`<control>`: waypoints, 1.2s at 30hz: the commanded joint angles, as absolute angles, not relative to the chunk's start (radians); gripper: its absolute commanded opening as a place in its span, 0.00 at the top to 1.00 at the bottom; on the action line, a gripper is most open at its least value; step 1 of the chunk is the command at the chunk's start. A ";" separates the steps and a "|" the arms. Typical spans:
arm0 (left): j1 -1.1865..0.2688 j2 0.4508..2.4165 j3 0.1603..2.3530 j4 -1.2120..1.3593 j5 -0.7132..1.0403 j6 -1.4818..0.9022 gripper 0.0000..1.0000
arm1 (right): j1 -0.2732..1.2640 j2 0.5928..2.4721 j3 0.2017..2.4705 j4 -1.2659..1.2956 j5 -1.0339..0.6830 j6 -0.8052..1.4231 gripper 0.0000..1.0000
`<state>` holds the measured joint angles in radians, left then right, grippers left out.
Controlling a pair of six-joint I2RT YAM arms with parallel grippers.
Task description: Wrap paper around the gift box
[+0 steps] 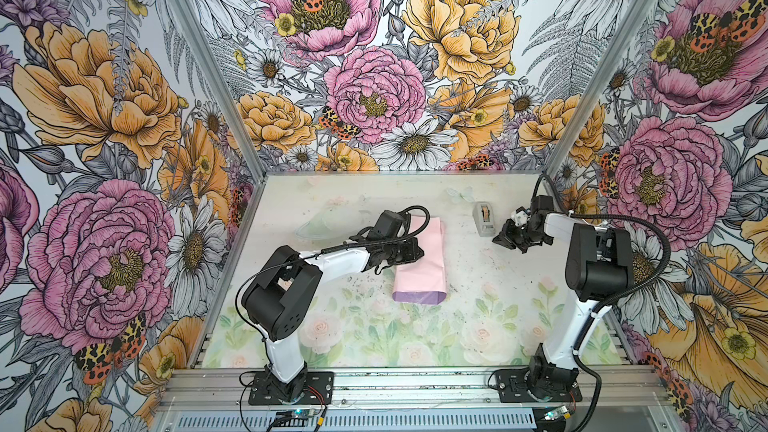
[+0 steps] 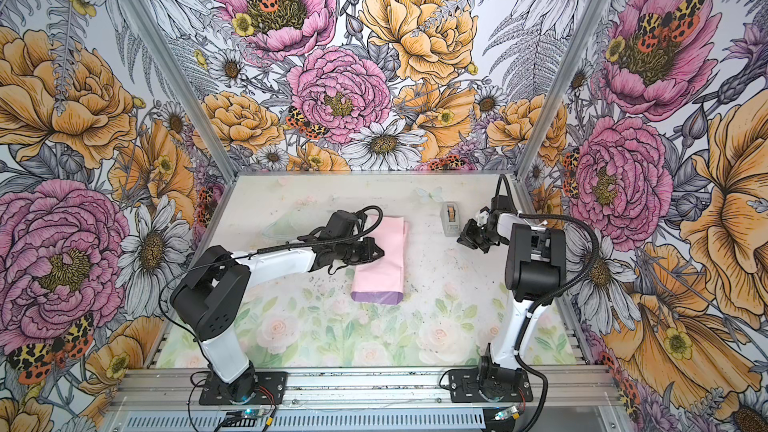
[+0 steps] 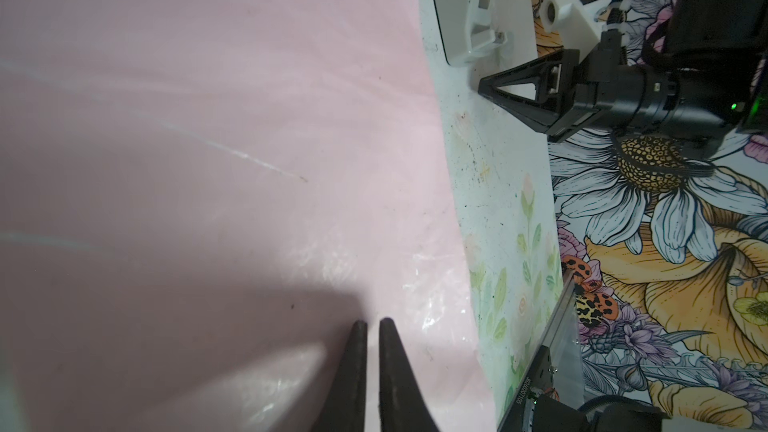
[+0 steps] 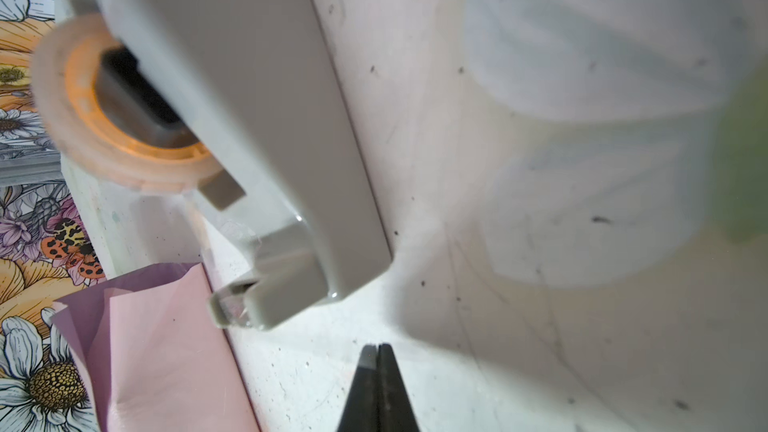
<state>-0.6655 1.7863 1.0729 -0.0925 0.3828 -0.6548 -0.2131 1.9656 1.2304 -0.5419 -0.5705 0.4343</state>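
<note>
A: Where does the left claw (image 1: 417, 252) stand?

B: Low over the paper (image 1: 422, 280), about midway along the folded bundle. In the left wrist view its fingertips (image 3: 358, 359) are all but closed. Only a thin slit shows between them, with nothing in it. They hover right at the pink face, beside a glossy patch (image 3: 415, 280) that looks like clear tape.

A: And the right claw (image 1: 500, 238)?

B: Closed and empty, its tips pressed together. It sits just beside the cutter end of the tape dispenser (image 1: 484, 218), apart from it.

A: The gift box?

B: Not visible. The paper is folded into a long parcel near the middle of the surface (image 1: 478, 284), pink outward, with lilac showing at the near end. The box is presumably inside.

A: So the step in hand?

B: Probably taping the seam. The left claw should press straight down on the overlap without dragging it. The right one needs to open, pinch the free tab (image 4: 232, 309) at the cutter, draw it out and tear it against the blade. It should do this gently, so the dispenser does not skid.

A: Any containers?

B: The dispenser carries a tape roll (image 4: 75, 118) with an orange core. A faint clear dish-like shape (image 1: 316, 228) lies behind the left arm, and whether it holds anything cannot be told.
</note>
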 commanded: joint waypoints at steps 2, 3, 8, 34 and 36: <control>-0.681 1.801 1.058 -0.146 0.351 -0.652 0.89 | -0.228 1.974 1.214 -0.557 -0.512 0.462 1.00; -0.681 1.804 1.058 -0.146 0.351 -0.652 0.89 | -0.230 1.969 1.210 -0.557 -0.508 0.468 1.00; -0.680 1.799 1.055 -0.148 0.349 -0.649 0.89 | -0.236 1.944 1.196 -0.561 -0.513 0.466 1.00; -0.678 1.791 1.058 -0.161 0.339 -0.636 0.89 | 0.209 1.667 1.336 -0.765 -0.813 0.122 1.00; -0.679 1.793 1.060 -0.161 0.341 -0.635 0.89 | 0.243 1.712 1.369 -0.793 -0.815 0.108 1.00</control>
<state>-0.6674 1.7863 1.0729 -0.0956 0.3782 -0.6540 0.2138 1.6627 1.3243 -0.7349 -0.7956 0.1543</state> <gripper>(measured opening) 0.109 0.042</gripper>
